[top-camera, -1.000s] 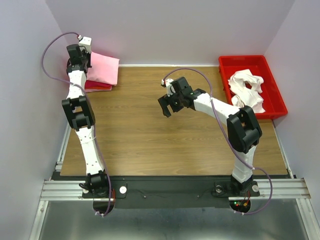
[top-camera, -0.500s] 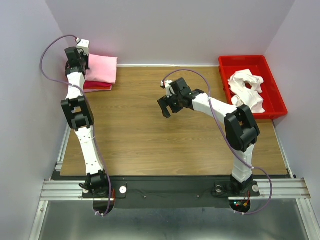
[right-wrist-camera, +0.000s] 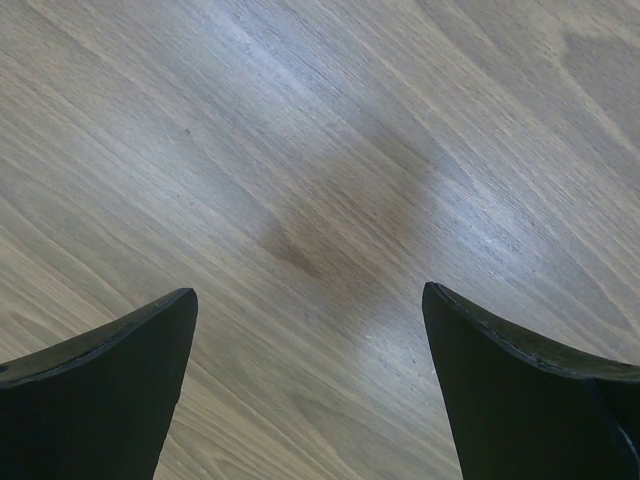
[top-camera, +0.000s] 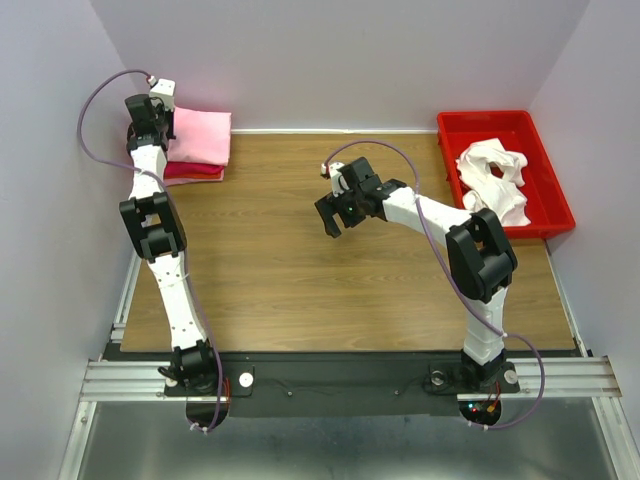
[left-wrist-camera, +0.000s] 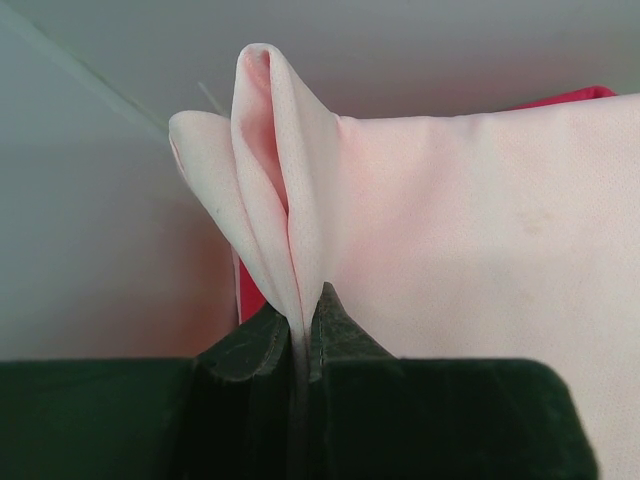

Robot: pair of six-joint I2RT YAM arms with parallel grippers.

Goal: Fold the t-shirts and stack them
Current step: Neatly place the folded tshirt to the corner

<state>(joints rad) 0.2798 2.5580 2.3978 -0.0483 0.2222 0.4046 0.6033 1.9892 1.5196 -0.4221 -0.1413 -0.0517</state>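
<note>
One light pink t-shirt (top-camera: pixel 203 135); its fold juts from clamping left hand (left-wrist-camera: pixel 300 338)

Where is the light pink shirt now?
The light pink shirt lies at the far left corner of the table in the top view, on a darker pink shirt, pinched by the left claw.

the left gripper (left-wrist-camera: pixel 302 325) fills the bottom of the view, its two dark fingers (left-wrist-camera: pixel 245 352) pressed nearly together on a pinched edge of the pink shirt (left-wrist-camera: pixel 470 230). above the tips the cloth stands up in a rounded double fold. the rest of it spreads smooth to the right. a sliver of red cloth (left-wrist-camera: pixel 247 296) shows beneath, and again at the top right. a pale wall (left-wrist-camera: pixel 90 230) lies behind.
</note>
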